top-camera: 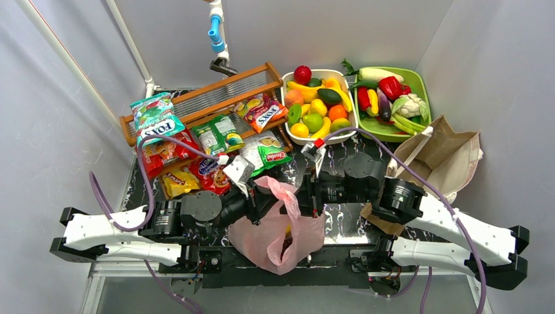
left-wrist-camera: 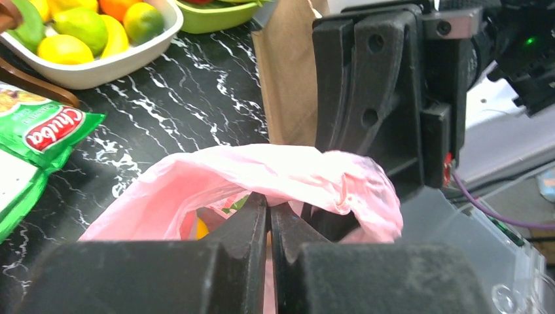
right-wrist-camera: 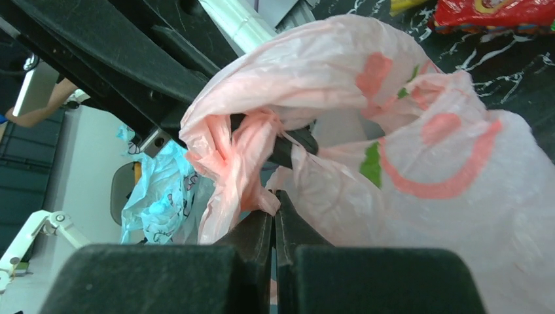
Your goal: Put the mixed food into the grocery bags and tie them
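My left gripper [left-wrist-camera: 269,210] is pressed together on a fold of the thin translucent pink plastic bag with red print [top-camera: 262,239]. My right gripper [right-wrist-camera: 274,210] is pinched tight on a twisted strand of that same bag, facing the left one across its mouth. Inside the bag a yellow toy piece [left-wrist-camera: 200,227] shows; beyond it to the left lie the crinkly foil snack packets [top-camera: 216,134], straight beyond it the white fruit basket [top-camera: 285,114], and beyond it to the right the stiff brown paper bag [top-camera: 451,157].
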